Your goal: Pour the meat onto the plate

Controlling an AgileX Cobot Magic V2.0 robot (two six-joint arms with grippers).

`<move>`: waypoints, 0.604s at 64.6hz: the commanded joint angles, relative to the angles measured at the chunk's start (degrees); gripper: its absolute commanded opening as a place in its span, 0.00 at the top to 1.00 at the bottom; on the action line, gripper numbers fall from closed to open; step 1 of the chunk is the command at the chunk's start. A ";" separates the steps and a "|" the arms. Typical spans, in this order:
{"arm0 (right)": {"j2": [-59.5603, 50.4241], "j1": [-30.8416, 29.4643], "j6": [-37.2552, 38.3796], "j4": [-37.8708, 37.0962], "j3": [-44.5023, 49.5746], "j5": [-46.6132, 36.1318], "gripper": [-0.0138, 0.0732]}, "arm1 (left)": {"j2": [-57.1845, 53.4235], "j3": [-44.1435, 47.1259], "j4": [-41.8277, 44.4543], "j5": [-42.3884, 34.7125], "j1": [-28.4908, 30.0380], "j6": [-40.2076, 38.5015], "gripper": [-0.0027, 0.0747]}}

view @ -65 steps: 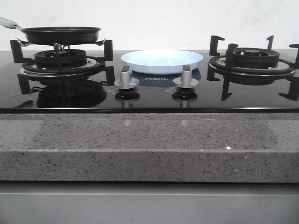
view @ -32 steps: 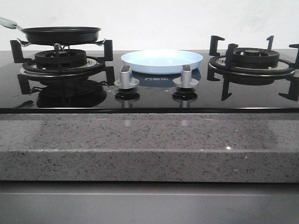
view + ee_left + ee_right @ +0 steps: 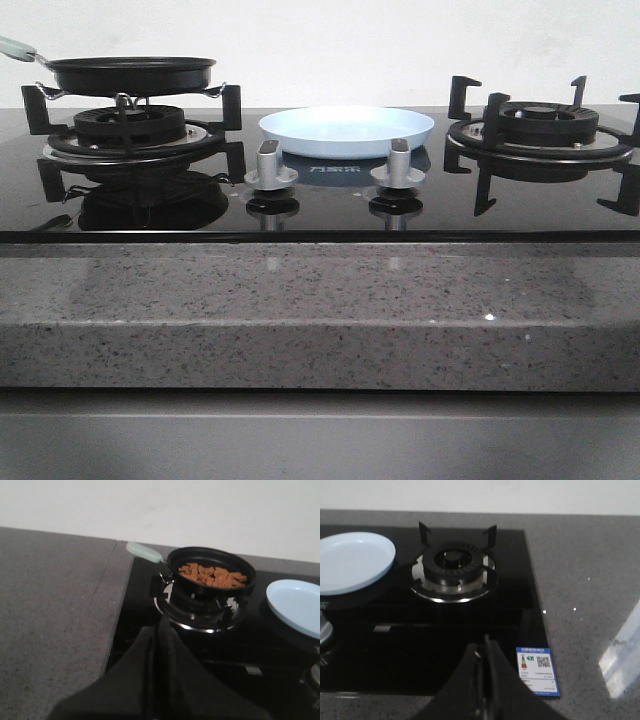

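The meat (image 3: pixel 212 575), a heap of small orange-brown chunks, lies in a black frying pan (image 3: pixel 210 571) (image 3: pixel 132 74) with a pale green handle (image 3: pixel 144 552), which sits on the left burner. The pale blue plate (image 3: pixel 347 131) (image 3: pixel 295 605) (image 3: pixel 351 562) rests bare on the black glass hob between the two burners. My left gripper (image 3: pixel 159 626) is shut with nothing in it, held back from the pan over the hob's near left part. My right gripper (image 3: pixel 485 645) is shut and bare too, short of the right burner. Neither gripper shows in the front view.
The right burner (image 3: pixel 541 131) (image 3: pixel 454 570) stands bare with its black pan supports. Two silver knobs (image 3: pixel 269 165) (image 3: pixel 398 165) stand in front of the plate. A blue-and-white label (image 3: pixel 538 670) is stuck on the hob's corner. Grey speckled stone counter (image 3: pixel 320 310) surrounds the hob.
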 commanded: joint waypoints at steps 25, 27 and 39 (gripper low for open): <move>5.93 -0.40 -0.66 -0.70 -1.88 0.47 0.97 | 6.02 -2.06 -1.08 -2.45 -0.44 -0.23 0.99; 5.93 -0.40 -0.66 -0.70 -1.88 0.53 0.96 | 6.02 -2.06 -1.08 -2.46 -0.44 -0.23 0.99; 5.93 -0.35 -0.66 -0.65 -1.88 0.76 0.65 | 6.02 -2.06 1.79 -2.33 -0.44 -0.12 0.82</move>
